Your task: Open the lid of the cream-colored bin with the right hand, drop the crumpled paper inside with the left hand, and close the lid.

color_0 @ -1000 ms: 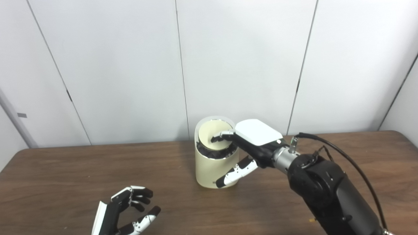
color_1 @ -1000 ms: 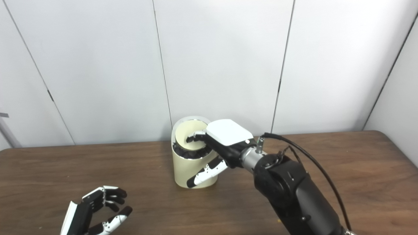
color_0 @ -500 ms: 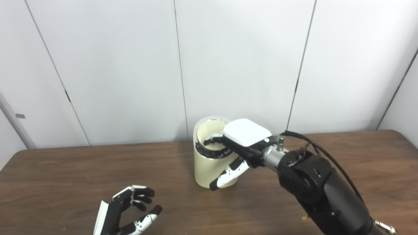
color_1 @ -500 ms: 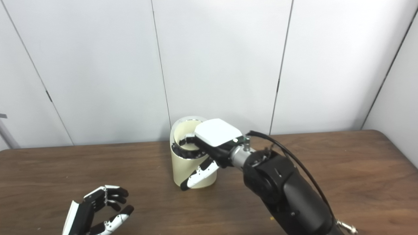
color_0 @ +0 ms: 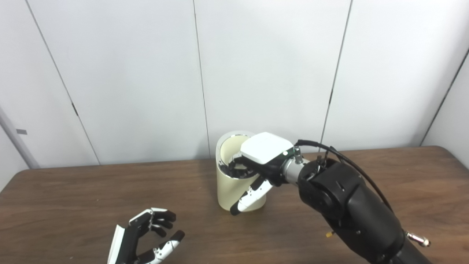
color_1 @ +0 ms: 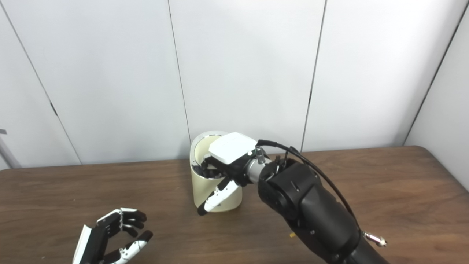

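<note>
The cream-colored bin (color_0: 229, 190) stands at the table's middle back. Its lid (color_0: 231, 148) is pushed down into the mouth. My right hand (color_0: 263, 154) lies over the mouth with its white back up. Its fingers curl down into the opening against the lid. The thumb (color_0: 248, 199) hangs down the bin's front wall, apart from the fingers. My left hand (color_0: 146, 240) rests open and empty at the near left, palm turned right. No crumpled paper shows in either view.
The brown wooden table (color_0: 73, 198) stretches bare to the left of the bin. White wall panels (color_0: 274, 73) rise straight behind it. My black right forearm (color_0: 348, 205) crosses the table's right half, with a cable looping off the wrist.
My right hand has slid left, further over the bin's mouth, and its fingers now dip into the opening. The left hand has barely moved. The view has shifted slightly.
</note>
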{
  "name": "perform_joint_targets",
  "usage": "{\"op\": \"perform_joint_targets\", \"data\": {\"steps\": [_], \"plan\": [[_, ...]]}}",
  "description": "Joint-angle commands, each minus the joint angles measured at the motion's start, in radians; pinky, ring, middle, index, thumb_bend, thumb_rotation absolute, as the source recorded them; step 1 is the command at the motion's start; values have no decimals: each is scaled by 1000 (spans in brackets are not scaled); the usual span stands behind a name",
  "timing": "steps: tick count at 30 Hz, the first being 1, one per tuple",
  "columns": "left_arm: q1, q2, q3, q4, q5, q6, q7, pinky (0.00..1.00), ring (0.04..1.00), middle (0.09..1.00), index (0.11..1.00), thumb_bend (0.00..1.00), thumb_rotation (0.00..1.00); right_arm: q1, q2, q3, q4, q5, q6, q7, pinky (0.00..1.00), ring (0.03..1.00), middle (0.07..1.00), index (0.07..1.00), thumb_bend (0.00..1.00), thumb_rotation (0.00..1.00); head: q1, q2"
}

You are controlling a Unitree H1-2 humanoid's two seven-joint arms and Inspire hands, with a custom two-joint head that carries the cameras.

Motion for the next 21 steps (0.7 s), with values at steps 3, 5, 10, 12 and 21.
{"op": "perform_joint_targets", "data": {"steps": [3, 5, 10, 12, 21], "plan": [[-8, 7, 5, -28, -2, -21, 9, 443, 549, 592, 569, 718, 218, 23, 3, -19, 25, -6, 35, 52, 803, 828, 808, 769, 914, 812, -7, -1], [-7, 6, 6, -26, -2, -19, 9, 443, 550, 591, 570, 715, 212, 34, 8, -39, 13, 12, 30, 19, 807, 851, 842, 814, 919, 806, -7, -3], [-9, 4, 6, -18, -10, -23, 8, 443, 548, 590, 571, 719, 202, 84, 32, -108, -24, 60, 4, -149, 783, 847, 858, 853, 939, 731, -6, -7], [-11, 6, 6, -10, -9, -32, 10, 442, 548, 591, 571, 718, 199, 114, 47, -145, -44, 80, -9, -241, 798, 859, 872, 868, 929, 717, -6, -9], [-15, 16, 9, 6, -1, -49, 12, 444, 548, 591, 573, 711, 205, 219, 78, -229, -69, 121, -57, -515, 833, 915, 917, 923, 899, 725, -8, -13]]}}
